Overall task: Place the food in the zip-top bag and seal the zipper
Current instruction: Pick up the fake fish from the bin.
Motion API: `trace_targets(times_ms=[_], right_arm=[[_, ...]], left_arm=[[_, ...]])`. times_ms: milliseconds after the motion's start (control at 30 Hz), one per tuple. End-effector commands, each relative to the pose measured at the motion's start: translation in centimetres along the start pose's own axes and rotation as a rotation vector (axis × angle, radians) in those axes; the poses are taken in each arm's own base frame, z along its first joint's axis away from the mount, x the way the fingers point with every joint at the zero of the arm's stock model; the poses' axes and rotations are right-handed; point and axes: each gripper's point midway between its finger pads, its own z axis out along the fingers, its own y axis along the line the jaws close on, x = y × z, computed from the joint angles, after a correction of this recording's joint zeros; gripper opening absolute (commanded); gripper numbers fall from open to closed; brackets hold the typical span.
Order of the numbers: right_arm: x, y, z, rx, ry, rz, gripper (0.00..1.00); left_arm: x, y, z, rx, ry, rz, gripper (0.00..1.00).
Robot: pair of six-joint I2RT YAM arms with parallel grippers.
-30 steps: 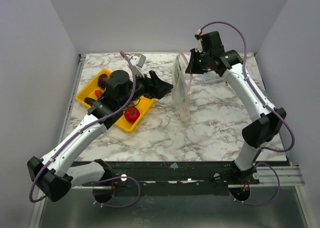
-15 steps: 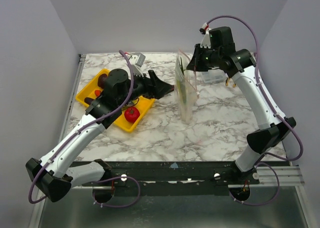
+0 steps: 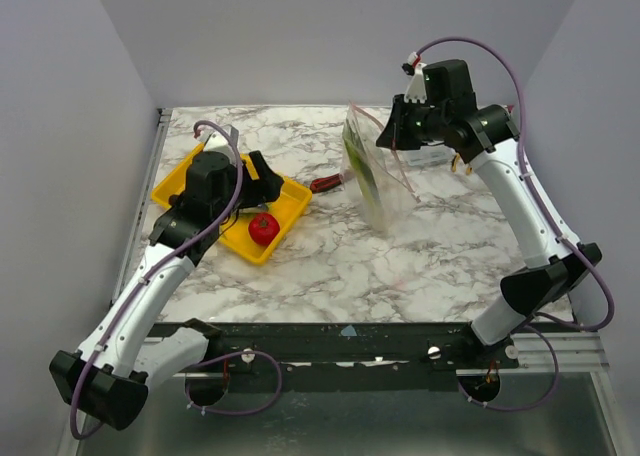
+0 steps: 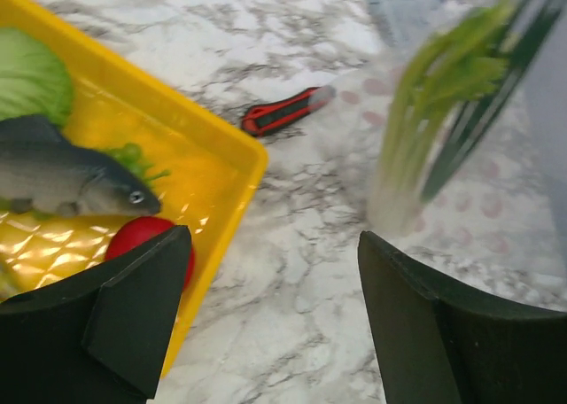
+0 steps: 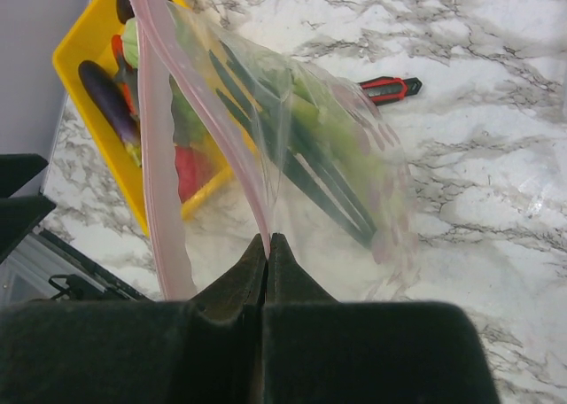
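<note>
Left arm pulls back from the bag mouth to over the yellow tray [image 3: 175,181]; right arm lifts slightly, bag tilts with it.

Right gripper [image 5: 267,244]: fingers clenched on the zip-top bag [image 3: 372,171] at one spot of its zipper [image 5: 155,138], mouth edge pinched flat between them. Bag hangs below the fingers, its bottom seemingly on the tabletop [image 3: 330,261]. Celery stalks [image 5: 306,143] already inside, leaning toward the mouth.

Left gripper [image 4: 275,320]: fingers released and wide apart, nothing between them. Tomato [image 4: 142,240] and fish [image 4: 66,178] lie in the tray just off the left finger; red-handled tool [image 4: 288,110] sits on the tabletop beyond the fingertips.

Handling, my read:
- Bag is thin floppy film, no stiffness; a single pinch lets the mouth sag shut. Hold at the zipper strip, the only firm part.
- Film looks slick, so expect slip under load.
- Tomato: round, smooth, light; can roll. Grip across its middle.
- Fish: long, looks rigid; take it mid-body across the narrow width.
- Eggplant [image 5: 106,98]: grip across its middle too.

Several items left to load, seal not yet started.
</note>
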Motion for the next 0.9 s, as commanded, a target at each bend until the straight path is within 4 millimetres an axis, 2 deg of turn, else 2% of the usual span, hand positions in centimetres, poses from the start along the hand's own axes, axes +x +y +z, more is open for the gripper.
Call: trace_targets(times_ms=[0, 100, 133, 267, 367, 500, 567, 700, 867], right_arm=[[-0.2, 1.1, -1.3, -0.050, -0.032, -0.029, 0.00], [0.0, 1.1, -1.3, -0.053, -0.026, -0.042, 0.00], [0.1, 1.0, -1.3, -0.054, -0.026, -0.045, 0.00], [0.2, 1.0, -1.5, -0.055, -0.034, -0.057, 0.00], [0.4, 0.9, -1.4, -0.053, -0.032, -0.055, 0.00], [0.6, 0.8, -1.5, -0.054, -0.033, -0.059, 0.00], [0.7, 0.9, -1.5, -0.058, -0.035, -0.062, 0.00], [0.7, 0.9, -1.3, -0.063, -0.035, -0.061, 0.00], [0.8, 1.1, -0.9, -0.078, -0.031, -0.052, 0.00]], left_arm=[[2.0, 7.5, 0.9, -0.276, 0.015, 0.034, 0.79], [2.8, 11.9, 1.7, -0.444, 0.015, 0.016, 0.83], [3.1, 12.8, 2.0, -0.474, 0.027, -0.022, 0.84], [4.5, 13.9, 3.4, -0.442, 0.041, -0.252, 0.84], [4.0, 16.1, 3.3, -0.467, -0.060, -0.453, 0.84], [2.7, 20.6, 2.7, -0.523, -0.177, -0.600, 0.83], [1.9, 22.2, 3.0, -0.517, -0.201, -0.634, 0.82], [1.0, 23.3, 4.4, -0.409, -0.251, -0.688, 0.75], [0.1, 23.4, 5.5, -0.351, -0.328, -0.712, 0.71]])
